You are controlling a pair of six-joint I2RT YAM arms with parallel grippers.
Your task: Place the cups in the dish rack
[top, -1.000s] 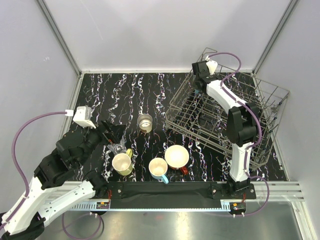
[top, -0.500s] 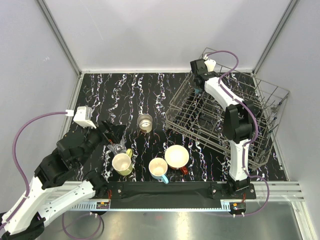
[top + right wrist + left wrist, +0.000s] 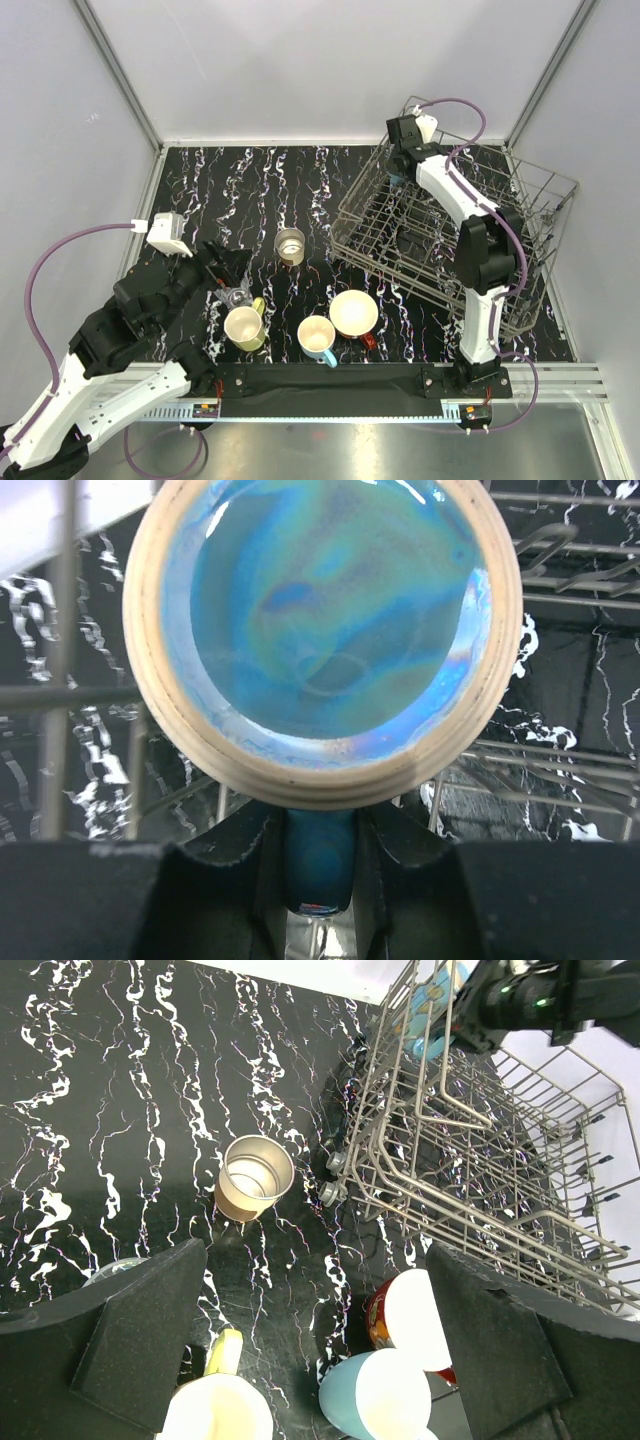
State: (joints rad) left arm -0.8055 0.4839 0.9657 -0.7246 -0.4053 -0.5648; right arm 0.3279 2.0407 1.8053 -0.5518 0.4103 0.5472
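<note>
My right gripper (image 3: 399, 170) is shut on the handle of a teal mug (image 3: 320, 620), holding it over the far left corner of the wire dish rack (image 3: 540, 262). The mug's blue base with its cream ring faces the right wrist camera, and the handle sits between the fingers (image 3: 230, 865). My left gripper (image 3: 320, 1360) is open and empty above the near left of the table. Below it stand a yellow-green mug (image 3: 245, 328), a light-blue mug (image 3: 317, 337) and a wide red mug (image 3: 354, 314). A small steel cup (image 3: 290, 243) stands further back. A clear tumbler (image 3: 237, 296) shows partly under the left fingers.
The rack (image 3: 480, 1160) fills the right side of the black marbled table and sits tilted, with its raised wire sides close around the right gripper (image 3: 475, 1005). Grey walls enclose the table on three sides. A black bar runs along the near edge (image 3: 330, 380).
The right gripper with the teal mug shifted slightly left and then back right at the rack's far corner. The left arm and the cups on the table have not moved.
</note>
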